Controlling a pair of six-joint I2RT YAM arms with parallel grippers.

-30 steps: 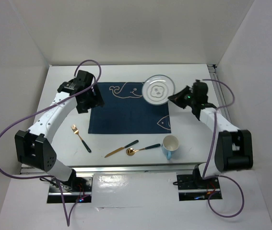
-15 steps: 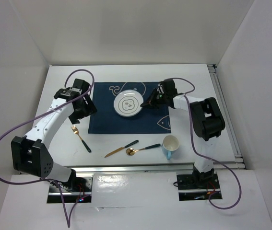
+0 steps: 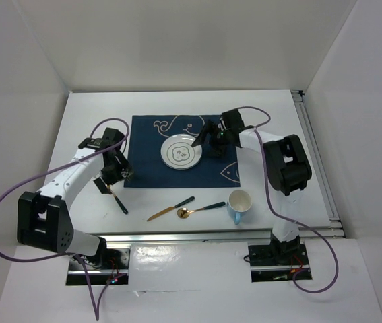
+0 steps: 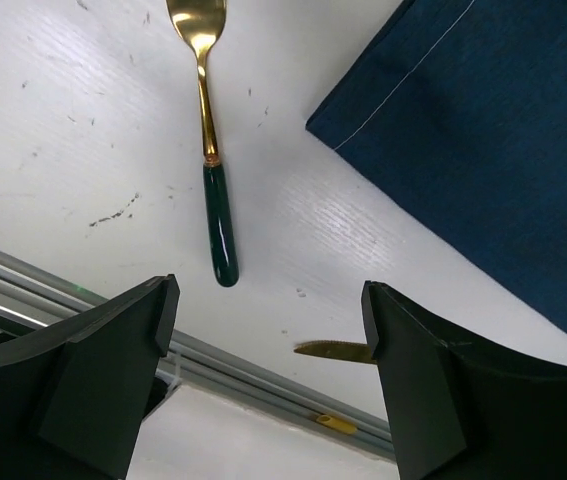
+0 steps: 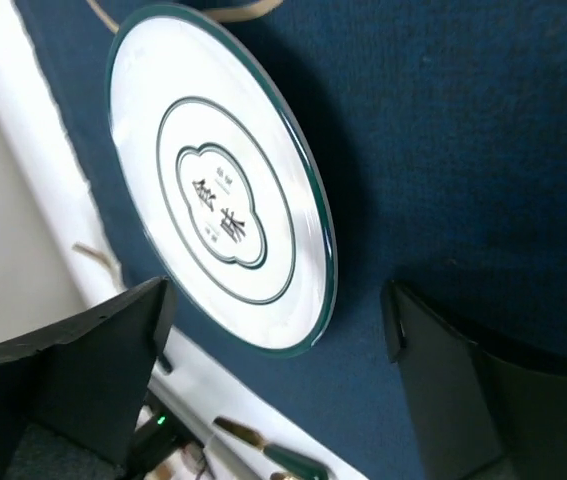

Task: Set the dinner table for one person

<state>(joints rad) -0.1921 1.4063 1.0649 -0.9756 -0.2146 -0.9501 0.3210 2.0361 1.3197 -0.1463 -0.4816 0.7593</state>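
On the white dinner table [image 3: 86, 121] lies a navy placemat [image 3: 149, 168], and a white plate [image 3: 180, 153] with green rings rests flat at its middle. My right gripper [image 3: 207, 142] is open just right of the plate; in the right wrist view the plate [image 5: 218, 215] lies apart from both fingers of that gripper [image 5: 278, 295]. My left gripper [image 3: 112, 178] hangs open over the gold fork [image 3: 114, 195]. In the left wrist view the green-handled fork [image 4: 210, 150] lies ahead of that open gripper [image 4: 268, 295], which holds nothing.
A gold knife [image 3: 169, 209] and a gold spoon [image 3: 201, 209], both green-handled, lie near the front edge. A blue mug [image 3: 239, 204] stands right of them. The knife tip [image 4: 333, 351] and the placemat corner [image 4: 483, 150] show in the left wrist view. Aluminium rails [image 3: 315, 155] edge the table.
The right gripper carried the plate from the back right onto the middle of the placemat and opened, letting it go. The left gripper moved nearer, over the fork.
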